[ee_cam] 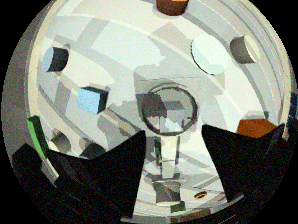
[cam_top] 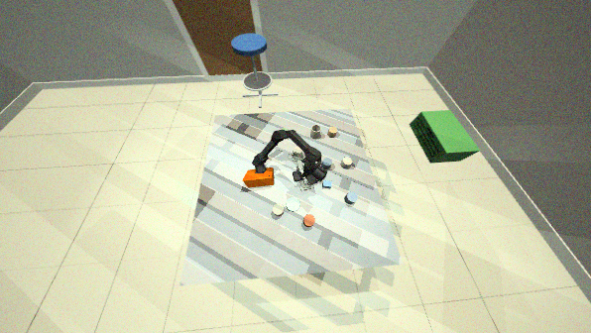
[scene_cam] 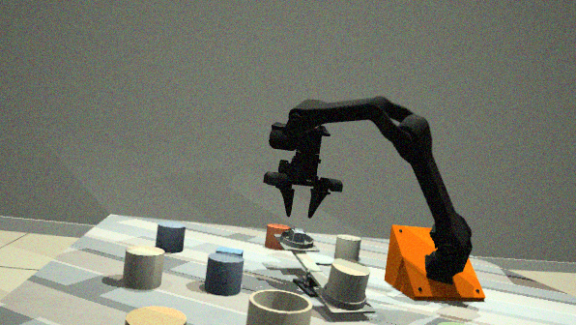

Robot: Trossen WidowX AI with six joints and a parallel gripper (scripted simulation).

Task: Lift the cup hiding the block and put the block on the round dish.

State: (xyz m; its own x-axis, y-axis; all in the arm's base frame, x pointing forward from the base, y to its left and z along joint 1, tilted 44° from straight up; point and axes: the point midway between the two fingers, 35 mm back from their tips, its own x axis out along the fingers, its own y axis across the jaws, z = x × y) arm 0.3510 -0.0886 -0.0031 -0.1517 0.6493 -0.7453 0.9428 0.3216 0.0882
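My gripper [scene_cam: 300,216] [ee_cam: 174,132] is open and empty, pointing down above the raised end of the balance [scene_cam: 303,259] [ee_cam: 169,155]. On that end a small grey-blue block [scene_cam: 298,233] [ee_cam: 175,105] lies uncovered inside a round rim. One pale cup [scene_cam: 348,285] [ee_cam: 168,194] stands on the balance's other, lower end. The other pale cup [cam_top: 278,210] [scene_cam: 348,248] [ee_cam: 244,49] stands on the mat beside the round pale dish [cam_top: 294,204] [ee_cam: 209,54], apart from it. In the top view the arm hides the block and the fingertips.
An orange-red cylinder [cam_top: 309,220] [scene_cam: 277,236] stands past the dish. A light blue box [cam_top: 326,184] [ee_cam: 90,100], a dark blue cylinder [cam_top: 351,198] [scene_cam: 170,238], a blue cylinder [scene_cam: 224,275] and a beige cylinder [cam_top: 347,162] [scene_cam: 143,268] stand to one side. A hollow cup [scene_cam: 280,310] stands near the lower end.
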